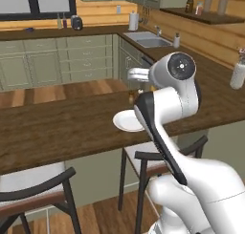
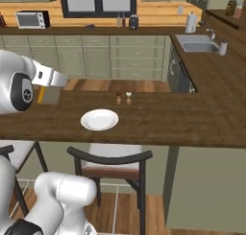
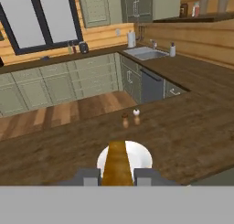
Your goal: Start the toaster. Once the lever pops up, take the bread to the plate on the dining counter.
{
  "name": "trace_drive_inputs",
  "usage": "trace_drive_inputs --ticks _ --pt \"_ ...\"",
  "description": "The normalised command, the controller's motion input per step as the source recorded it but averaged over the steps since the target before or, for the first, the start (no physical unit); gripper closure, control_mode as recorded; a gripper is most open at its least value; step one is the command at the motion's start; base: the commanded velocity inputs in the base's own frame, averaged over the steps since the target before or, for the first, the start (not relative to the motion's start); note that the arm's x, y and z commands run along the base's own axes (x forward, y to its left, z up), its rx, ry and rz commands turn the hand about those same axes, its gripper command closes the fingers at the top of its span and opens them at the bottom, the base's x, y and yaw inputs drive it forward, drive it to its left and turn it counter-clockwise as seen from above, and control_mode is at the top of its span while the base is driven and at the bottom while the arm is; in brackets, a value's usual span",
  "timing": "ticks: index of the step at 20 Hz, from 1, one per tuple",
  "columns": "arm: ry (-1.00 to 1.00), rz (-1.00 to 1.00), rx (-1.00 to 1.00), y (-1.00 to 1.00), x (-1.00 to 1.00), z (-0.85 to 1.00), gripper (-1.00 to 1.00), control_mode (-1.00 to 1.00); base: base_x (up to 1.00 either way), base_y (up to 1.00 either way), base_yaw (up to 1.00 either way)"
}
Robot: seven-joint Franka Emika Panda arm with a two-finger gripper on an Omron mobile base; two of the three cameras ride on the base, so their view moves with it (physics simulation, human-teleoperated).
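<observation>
One Slice Carried Edge-On Toward the Plate

One slice of bread point(image 3: 117, 162) is seen clamped between the two fingertips point(image 3: 87, 176), which are set narrow because the slice is gripped across its thin faces. In the hand view only the brown crust edge is presented, a sign that the bread is held upright and edge-on, as it would come out of a toaster slot. In the right base view the same slice point(image 2: 41, 94) hangs below the gripper point(image 2: 48, 88) at about nine o'clock of the plate point(image 2: 99, 119), near it but not yet over it.

The plate point(image 3: 139, 155) is set on the dining counter point(image 2: 182, 119), close to the edge where the chairs point(image 2: 111, 162) stand, presumably so that a seated person is served. In the hand view it lies directly behind the bread, at twelve o'clock of the fingertips, so the hand appears to be aimed at it. In the left base view the plate point(image 1: 125, 122) is partly hidden by the arm.

Two small shakers point(image 2: 123, 98) stand at roughly one o'clock of the plate, apart from it, and are best avoided.

The toaster point(image 2: 133, 21) is judged to be the small dark appliance on the far wall counter point(image 2: 96, 30), well apart from the bread. The carrying step is judged to be nearly finished; a tilt of the slice to flat is probably called for before release.
</observation>
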Motion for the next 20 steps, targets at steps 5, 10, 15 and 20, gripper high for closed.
trace_drive_inputs --ticks 5,10,15,20 --pt "0.0 0.0 0.0 0.0 0.0 0.0 1.0 1.0 0.78 -0.22 0.14" --pt "0.0 0.08 0.05 -0.07 0.07 -0.03 1.0 -1.0 0.2 -0.12 0.3" --pt "0.03 0.35 0.25 -0.48 0.47 -0.26 1.0 -1.0 0.0 0.0 0.0" --pt "0.06 0.31 0.23 -0.59 0.67 -0.54 1.0 -1.0 0.0 0.0 0.0"
